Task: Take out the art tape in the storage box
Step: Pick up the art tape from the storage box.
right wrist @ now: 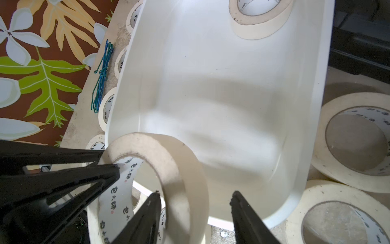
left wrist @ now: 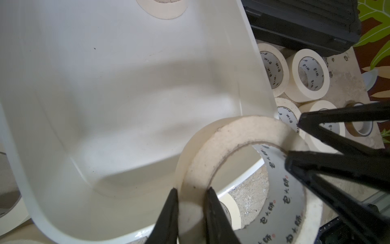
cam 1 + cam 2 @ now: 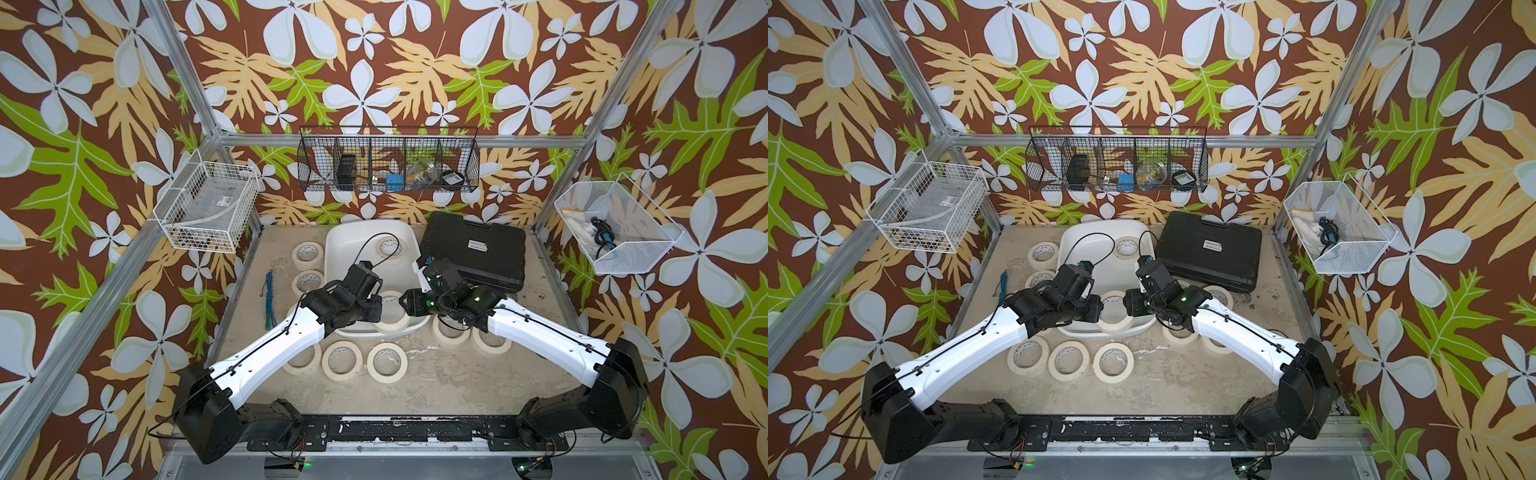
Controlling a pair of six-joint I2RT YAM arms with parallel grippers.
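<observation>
Left pincer clamps the wall of an art tape roll upright at the storage box near rim, right pincer half-open astride it; we reckon it's light, stiff, easiest grabbed by that wall.

On my feed the black hard case lies closed at the back of the desk. A black wire basket hangs up behind it, with a white wire basket far to its left and a white mesh basket to its right. There's a blue-green cord well left of it on the desk.
</observation>
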